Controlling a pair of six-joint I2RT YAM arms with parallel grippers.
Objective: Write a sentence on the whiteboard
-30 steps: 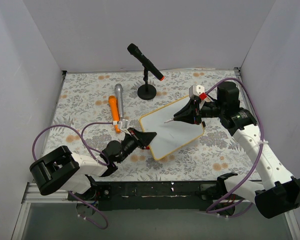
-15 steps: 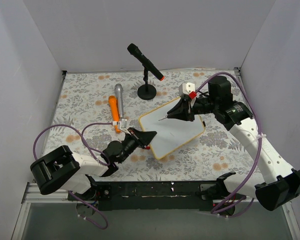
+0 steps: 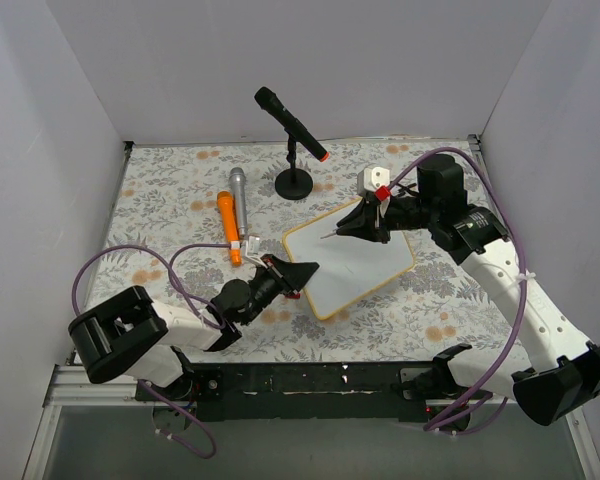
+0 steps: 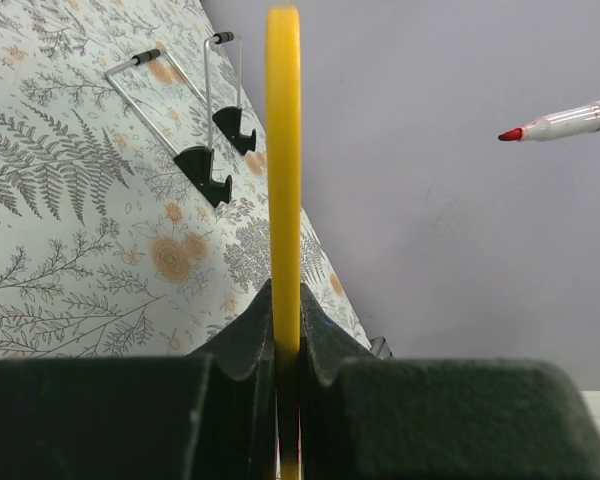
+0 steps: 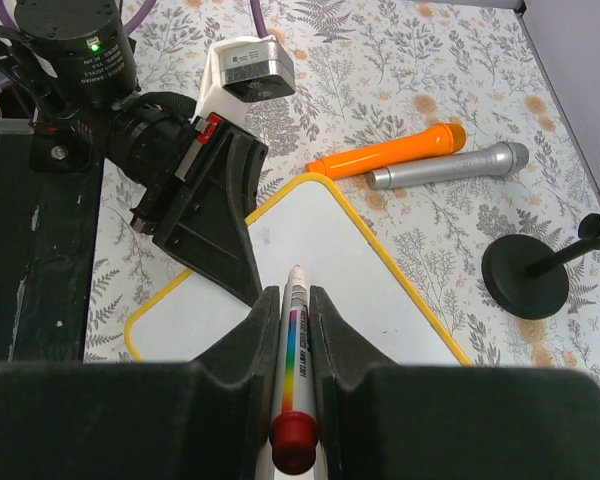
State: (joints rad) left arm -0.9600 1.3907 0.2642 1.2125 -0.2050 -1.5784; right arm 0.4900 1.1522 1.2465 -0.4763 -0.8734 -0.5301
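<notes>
The whiteboard (image 3: 352, 272), white with a thin yellow rim, lies slanted at the table's middle. My left gripper (image 3: 298, 276) is shut on its near-left edge; the rim (image 4: 283, 150) runs edge-on between the jaws of the left gripper (image 4: 287, 312). My right gripper (image 3: 355, 225) is shut on a marker (image 5: 294, 345) with a red end cap. The marker's red tip (image 4: 511, 134) points at the board's far-left part and hangs well off the face. No sentence shows on the board's white face (image 5: 355, 290).
A black microphone on a round stand (image 3: 294, 183) rises behind the board. An orange microphone (image 3: 227, 226) and a silver one (image 3: 238, 192) lie to the left of the board. White walls close in the floral table on three sides.
My right gripper carried the marker slightly left, over the board's far-left part. The board and my left gripper shifted slightly to the right.
</notes>
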